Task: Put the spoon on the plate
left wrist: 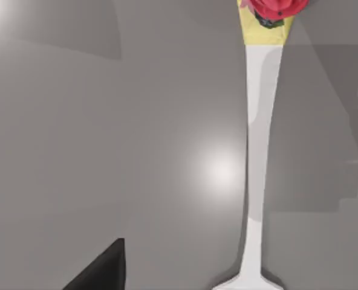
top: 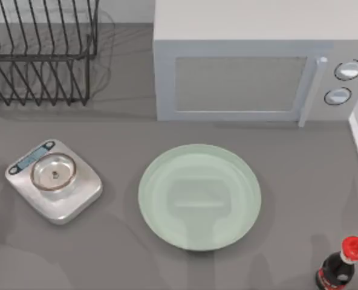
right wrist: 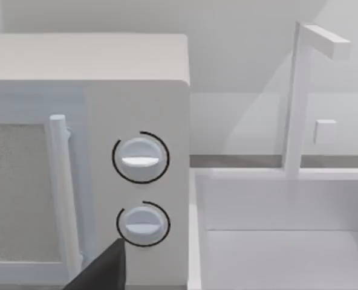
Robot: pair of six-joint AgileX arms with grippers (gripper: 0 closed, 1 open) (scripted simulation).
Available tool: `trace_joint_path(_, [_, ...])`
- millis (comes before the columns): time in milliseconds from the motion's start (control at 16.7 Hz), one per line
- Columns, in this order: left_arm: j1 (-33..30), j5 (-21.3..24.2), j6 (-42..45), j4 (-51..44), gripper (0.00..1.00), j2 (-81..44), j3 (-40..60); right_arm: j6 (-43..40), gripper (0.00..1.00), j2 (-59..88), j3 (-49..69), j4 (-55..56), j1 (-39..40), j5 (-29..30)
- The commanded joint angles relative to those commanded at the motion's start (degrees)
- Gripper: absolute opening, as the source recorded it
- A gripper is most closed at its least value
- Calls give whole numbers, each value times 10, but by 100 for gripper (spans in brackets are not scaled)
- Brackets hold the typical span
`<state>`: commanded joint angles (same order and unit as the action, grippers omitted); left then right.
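A grey table [top: 167, 130] fills the top view, backed by a pale wall. A black wire rack [top: 40, 51] stands at the far left, cut off by the frame's edge, and a white microwave [top: 257, 60] sits at the far right with two round knobs [top: 348, 70] beside its door. At the near left lies a square silver scale [top: 54, 180] with a round pan. The plate [top: 199, 196], pale green and glossy, rests near the table's middle, bare of anything, right of the scale and well apart from it. A dark bottle [top: 341, 266] with a red cap stands at the near right corner, its base cut off.

The left wrist view looks down on the grey surface, where the spoon [left wrist: 259, 175] lies flat. Its thin white handle runs the picture's height; the red-pink ornament [left wrist: 273, 7] at the end is cut off, and so is most of the bowl. A dark wedge at that picture's edge may be part of the left gripper; whether it is released or clenched cannot be told, and nothing touches the spoon.

The right wrist view faces the microwave's knobs and a white sink [right wrist: 276, 241] with a faucet [right wrist: 303, 90] to its right. A similar dark wedge shows there, and the right gripper's state cannot be told either.
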<state>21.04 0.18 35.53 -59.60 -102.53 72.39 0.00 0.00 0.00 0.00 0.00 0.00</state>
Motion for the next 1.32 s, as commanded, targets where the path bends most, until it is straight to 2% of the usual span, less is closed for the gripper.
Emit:
trace_joint_path(480, [3, 0, 3, 183, 100, -83, -99, 0, 100, 0, 0, 0, 0, 0])
trace_joint_path(840, [3, 1, 3, 210, 100, -96, -114, 0, 100, 0, 0, 0, 0, 0])
trace_joint_path(1320, [3, 1, 3, 210, 40, -96, -114, 0, 100, 0, 0, 0, 0, 0])
